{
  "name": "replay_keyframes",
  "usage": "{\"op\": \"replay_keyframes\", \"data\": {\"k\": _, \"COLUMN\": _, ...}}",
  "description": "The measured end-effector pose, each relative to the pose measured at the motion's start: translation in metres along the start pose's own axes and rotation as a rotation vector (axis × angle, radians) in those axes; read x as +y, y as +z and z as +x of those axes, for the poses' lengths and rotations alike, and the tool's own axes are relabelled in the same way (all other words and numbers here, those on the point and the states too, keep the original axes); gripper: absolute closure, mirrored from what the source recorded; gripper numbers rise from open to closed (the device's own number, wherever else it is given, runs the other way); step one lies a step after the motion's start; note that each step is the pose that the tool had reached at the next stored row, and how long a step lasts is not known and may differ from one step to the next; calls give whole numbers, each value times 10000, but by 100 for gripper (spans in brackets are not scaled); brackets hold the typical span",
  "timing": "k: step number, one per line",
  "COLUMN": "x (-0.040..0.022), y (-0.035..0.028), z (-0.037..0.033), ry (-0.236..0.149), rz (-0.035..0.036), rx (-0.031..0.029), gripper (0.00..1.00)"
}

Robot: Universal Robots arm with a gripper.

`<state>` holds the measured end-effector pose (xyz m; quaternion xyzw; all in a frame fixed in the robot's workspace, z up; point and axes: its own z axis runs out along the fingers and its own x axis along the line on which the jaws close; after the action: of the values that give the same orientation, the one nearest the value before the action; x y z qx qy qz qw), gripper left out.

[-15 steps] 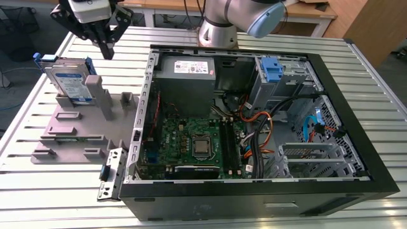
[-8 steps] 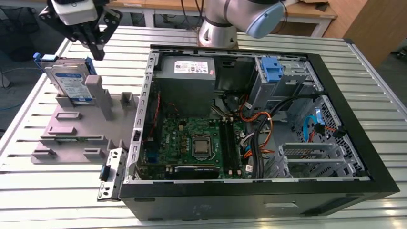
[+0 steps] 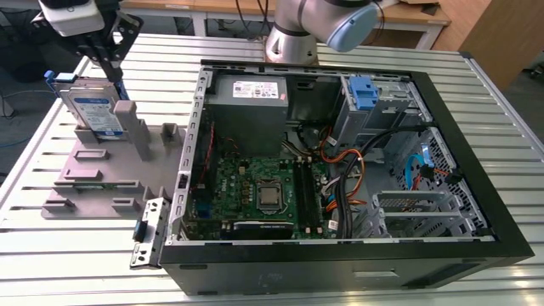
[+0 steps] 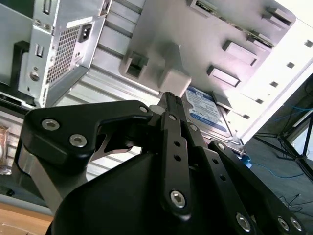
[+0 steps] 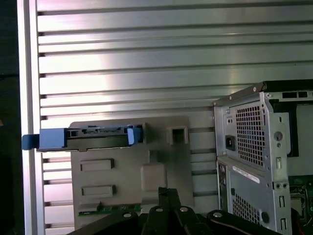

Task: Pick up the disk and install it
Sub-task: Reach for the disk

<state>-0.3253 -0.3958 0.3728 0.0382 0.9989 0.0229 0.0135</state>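
Far on the exterior view's left: gripper (image 3: 111,64) hangs just over the top edge of the disk (image 3: 92,109), fingers drawn in narrow with nothing between them, no contact that I can make out. The disk stands on edge in a slot of the grey fixture (image 3: 102,169), label facing the exterior camera and blue rails on its ends; a grey post (image 3: 127,121) sits just beside its face. In the first wrist view the disk's top edge (image 5: 90,138) lies apart from the fingertips. So my read is pick not started, disk not yet lifted. Risks here: a narrow gripper coming down would hit the top edge instead of straddling it, which could jam the disk in the slot or tip it against the post. An off-centre grip could catch only a plastic rail, and the disk could swing or slip on the lift. Moving right, the open case (image 3: 297,271) lies on the slatted table (image 3: 34,255), power supply (image 3: 251,105) at its back. Further right is the drive cage with the blue bracket (image 3: 363,94), and loose cables (image 3: 357,166) are draped close by. Cables could snag a carried disk, and a tilted grip would likely bind on entry.
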Motion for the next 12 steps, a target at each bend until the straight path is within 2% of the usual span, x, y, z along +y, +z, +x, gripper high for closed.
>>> {"op": "replay_keyframes", "data": {"k": 8, "x": 0, "y": 49, "z": 192, "ry": 6, "rz": 1, "rx": 0, "gripper": 89}}
{"op": "replay_keyframes", "data": {"k": 12, "x": -5, "y": 65, "z": 265, "ry": 10, "rz": 0, "rx": 0, "gripper": 89}}
